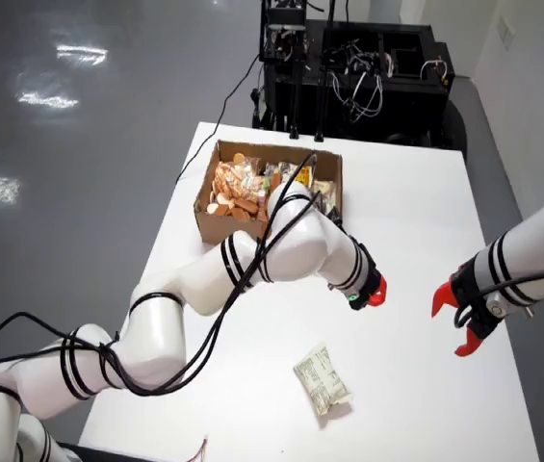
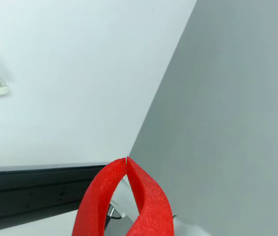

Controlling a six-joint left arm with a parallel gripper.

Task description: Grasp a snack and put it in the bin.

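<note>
Table (image 1: 416, 221): plain white. Arm (image 1: 281, 245): glossy white shell with black ring bands and black cables. Gripper (image 2: 127, 196): solid red fingers. Snack packet (image 1: 323, 379): pale cream with dark fine print. Cardboard box (image 1: 216, 223): brown, holding orange-tan and yellow-patterned snack packs (image 1: 238, 188). Floor (image 1: 69, 144): grey, glossy.

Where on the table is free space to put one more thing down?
The table is bare right of the box, and along the near edge left of the snack packet. The middle is crowded: the gripper hangs above it.
</note>
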